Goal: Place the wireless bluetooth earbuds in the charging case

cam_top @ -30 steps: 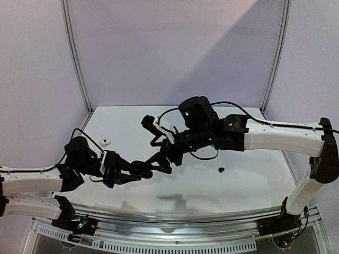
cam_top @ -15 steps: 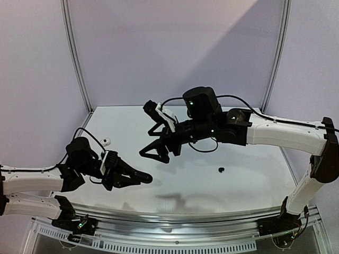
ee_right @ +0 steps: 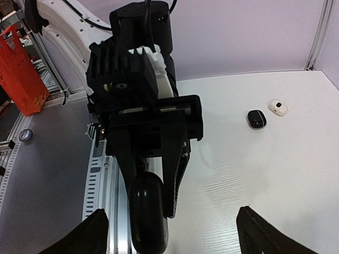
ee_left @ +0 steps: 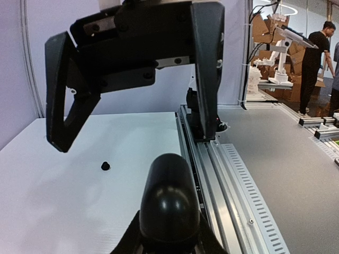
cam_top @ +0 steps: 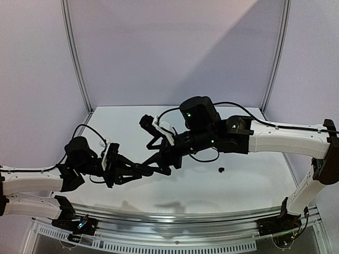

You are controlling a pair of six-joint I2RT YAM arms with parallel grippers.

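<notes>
Within left pincer, case lengthwise forward

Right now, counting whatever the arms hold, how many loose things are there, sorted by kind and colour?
black case, held in the left gripper: 1
small white piece, lying loose: 1
small black pieces, lying loose: 2, one beside the white, one alone
Total: 4

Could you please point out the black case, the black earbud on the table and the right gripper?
black case [ee_left: 168, 203], left wrist view, its rounded front end.
black earbud [ee_left: 105, 165], left wrist view, its middle.
right gripper [ee_left: 133, 138], left wrist view, midway between its fingertips.
</notes>
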